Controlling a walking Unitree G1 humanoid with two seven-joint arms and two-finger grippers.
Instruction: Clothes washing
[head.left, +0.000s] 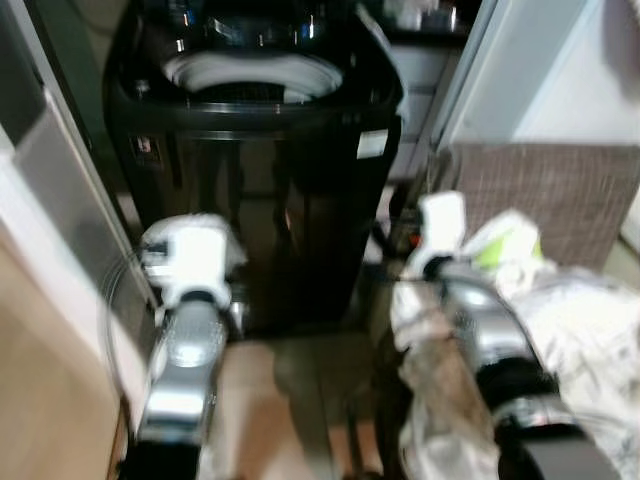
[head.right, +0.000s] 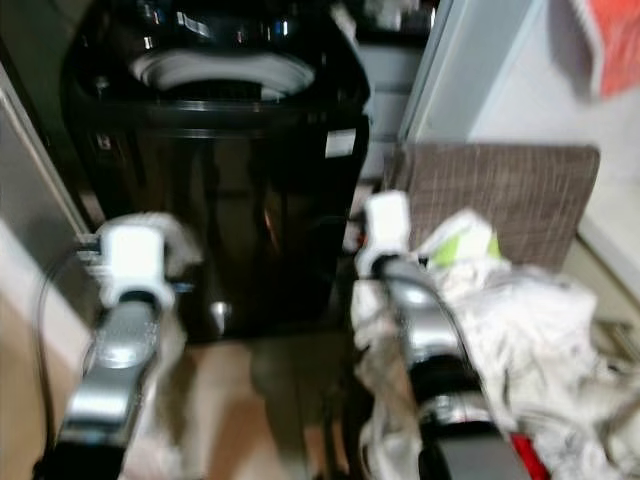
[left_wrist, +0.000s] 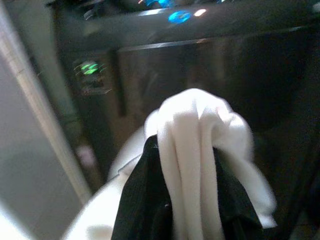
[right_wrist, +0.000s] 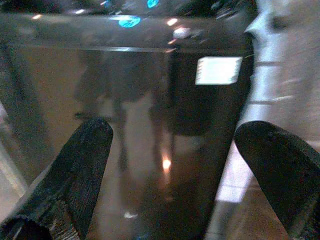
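White cloth (left_wrist: 195, 150) bunched in left gripper (left_wrist: 170, 200); black washing machine (head.left: 260, 150) ahead.

I count one black top-loading washing machine (head.left: 255, 150), lid open, with one white sticker (head.left: 372, 144) on its front. I see two silver arms, so two grippers: the left gripper (left_wrist: 185, 165) pinches one white garment (left_wrist: 200, 145), and the right gripper (right_wrist: 175, 165) has its two black fingers (right_wrist: 75, 170) spread wide with nothing between them. One heap of pale laundry (head.left: 570, 320) lies by the right arm (I cannot count the separate pieces in it), including one lime-green patch (head.left: 505, 248). One brown woven panel (head.left: 560, 195) stands behind the heap. One orange-red object (head.right: 610, 40) sits in the upper corner, too blurred to identify.
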